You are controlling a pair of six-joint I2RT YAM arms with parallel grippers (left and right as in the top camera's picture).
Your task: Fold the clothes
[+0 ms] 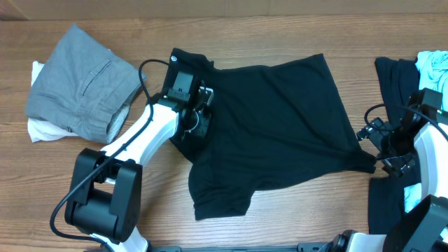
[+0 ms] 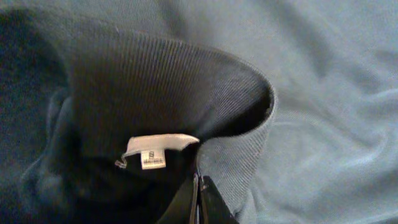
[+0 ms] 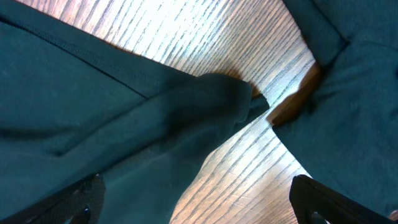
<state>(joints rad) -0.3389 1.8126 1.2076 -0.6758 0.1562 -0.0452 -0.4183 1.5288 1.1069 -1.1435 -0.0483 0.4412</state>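
Observation:
A black T-shirt (image 1: 273, 126) lies spread and rumpled across the middle of the wooden table (image 1: 294, 217). My left gripper (image 1: 203, 112) sits at its left end, over the neck. In the left wrist view the ribbed collar (image 2: 186, 81) with a white size label (image 2: 154, 152) curls just in front of the left gripper (image 2: 198, 193), whose fingers are pressed together on the collar's edge. My right gripper (image 1: 378, 150) hovers at the shirt's right corner. In the right wrist view it (image 3: 199, 202) stands wide open over a fold of the shirt (image 3: 124, 124) and bare wood.
A folded grey garment (image 1: 80, 84) rests on white cloth (image 1: 42, 129) at the back left. Black clothes (image 1: 395, 77) with a light-blue piece (image 1: 434, 66) lie at the right edge, and more dark fabric (image 1: 388, 210) lies under the right arm.

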